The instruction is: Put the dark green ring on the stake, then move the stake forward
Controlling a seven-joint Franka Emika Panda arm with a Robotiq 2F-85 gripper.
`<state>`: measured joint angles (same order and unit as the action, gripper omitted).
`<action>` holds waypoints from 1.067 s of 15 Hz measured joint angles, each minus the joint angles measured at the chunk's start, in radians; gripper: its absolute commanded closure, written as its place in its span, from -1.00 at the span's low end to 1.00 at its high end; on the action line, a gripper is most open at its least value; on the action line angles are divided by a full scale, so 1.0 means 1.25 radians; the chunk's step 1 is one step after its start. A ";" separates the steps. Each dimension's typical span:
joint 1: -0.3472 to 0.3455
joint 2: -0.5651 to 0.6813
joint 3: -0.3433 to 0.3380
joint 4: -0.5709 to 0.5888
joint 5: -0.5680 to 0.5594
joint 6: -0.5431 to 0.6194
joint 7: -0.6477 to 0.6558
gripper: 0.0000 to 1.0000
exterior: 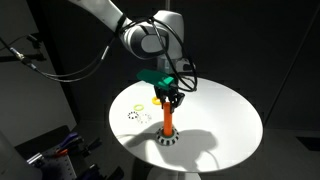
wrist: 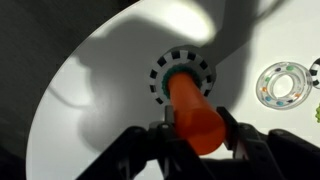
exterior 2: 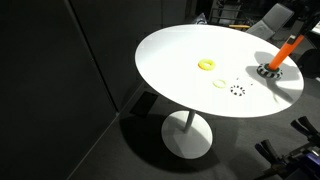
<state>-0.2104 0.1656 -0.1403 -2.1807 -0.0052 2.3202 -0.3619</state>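
The stake, an orange peg (exterior: 168,118) on a round black-and-white checkered base (exterior: 168,139), stands near the front of the white round table (exterior: 225,115). It also shows at the far right edge in an exterior view (exterior 2: 283,55). In the wrist view the dark green ring (wrist: 170,76) lies around the foot of the peg (wrist: 192,115) on the checkered base (wrist: 183,60). My gripper (wrist: 196,128) is above the stake, with a finger pressed against each side of the peg's top. It also shows in an exterior view (exterior: 168,98).
A yellow ring (exterior 2: 206,65), a smaller pale yellow ring (exterior 2: 220,84) and a black-and-white speckled ring (exterior 2: 237,90) lie on the table beside the stake. The speckled ring also shows in the wrist view (wrist: 282,85). The table edge is near the stake's base.
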 measured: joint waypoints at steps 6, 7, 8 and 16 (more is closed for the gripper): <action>0.000 -0.033 -0.011 -0.030 0.000 0.001 -0.001 -1.00; 0.000 -0.041 -0.012 -0.032 0.000 0.000 -0.001 -1.00; 0.000 -0.051 -0.012 -0.033 0.000 -0.003 -0.001 -1.00; 0.004 -0.161 -0.013 -0.036 0.001 -0.155 -0.026 -1.00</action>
<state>-0.2051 -0.0356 -0.1562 -2.2255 -0.0045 2.1264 -0.3948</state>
